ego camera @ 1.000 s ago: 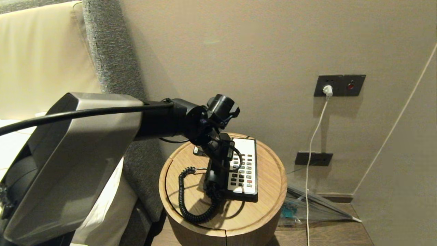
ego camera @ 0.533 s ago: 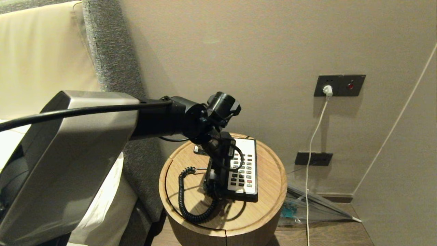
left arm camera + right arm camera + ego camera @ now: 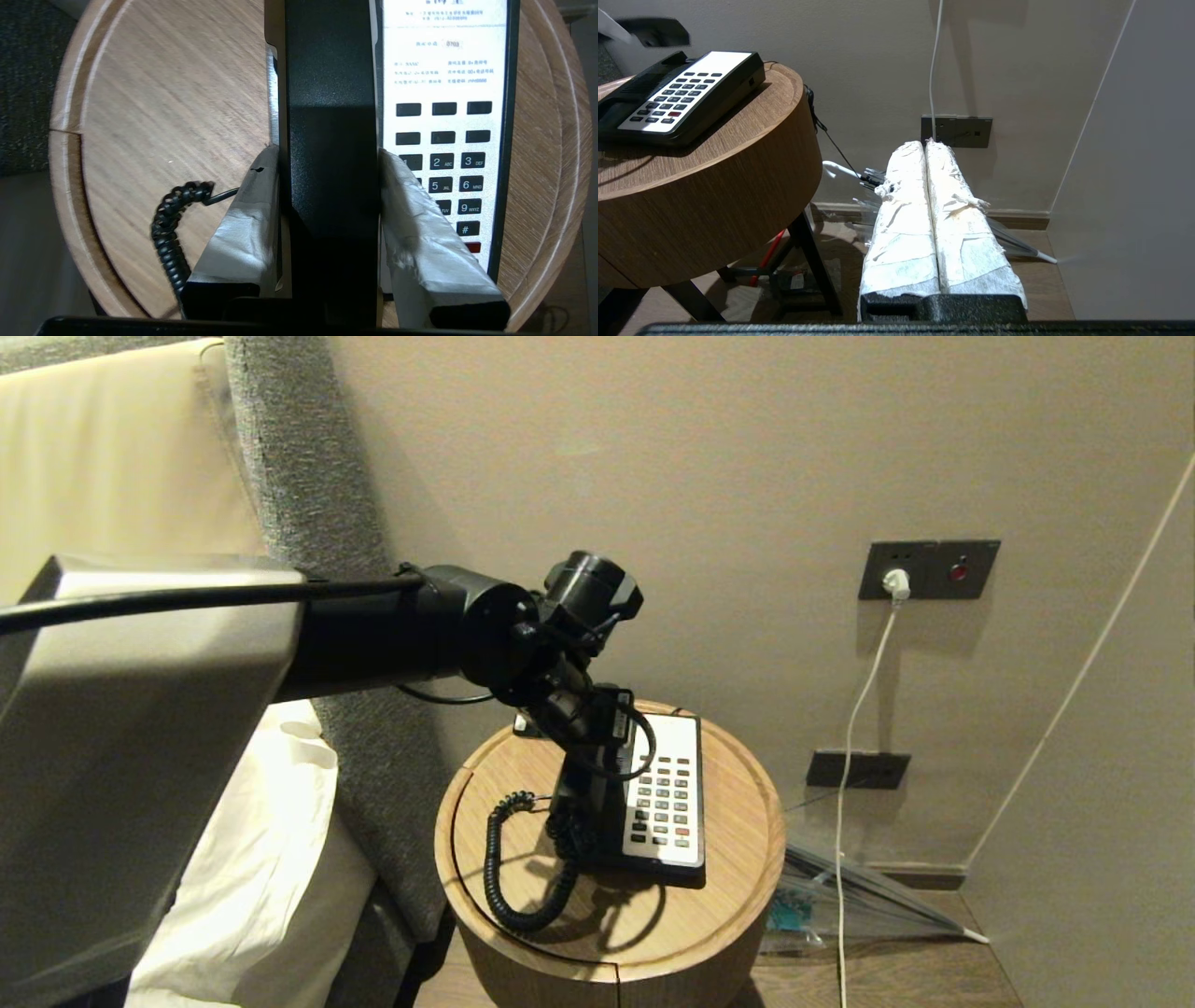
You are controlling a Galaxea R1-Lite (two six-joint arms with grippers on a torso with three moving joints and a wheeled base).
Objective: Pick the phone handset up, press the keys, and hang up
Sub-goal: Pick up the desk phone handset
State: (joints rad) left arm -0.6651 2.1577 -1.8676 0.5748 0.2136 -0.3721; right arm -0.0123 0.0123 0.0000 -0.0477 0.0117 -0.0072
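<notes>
Item: phone handset [image 3: 331,154]; pinched across its width between both taped pads of left gripper [image 3: 329,163]; long axis running straight ahead of the tool, cord end hanging below it toward the round table [image 3: 154,93].
Keys [image 3: 451,177]: just beside the tool, on phone base [image 3: 667,868], on the side away from the coiled cord [image 3: 170,228]; judged next target.
Right gripper [image 3: 930,210]: pads pressed together, nothing held; parked low, well apart; left arm nearer.

The phone base [image 3: 667,793] sits right of centre on the round table [image 3: 738,887]; the coiled cord [image 3: 509,868] lies toward the table's left-front edge.
</notes>
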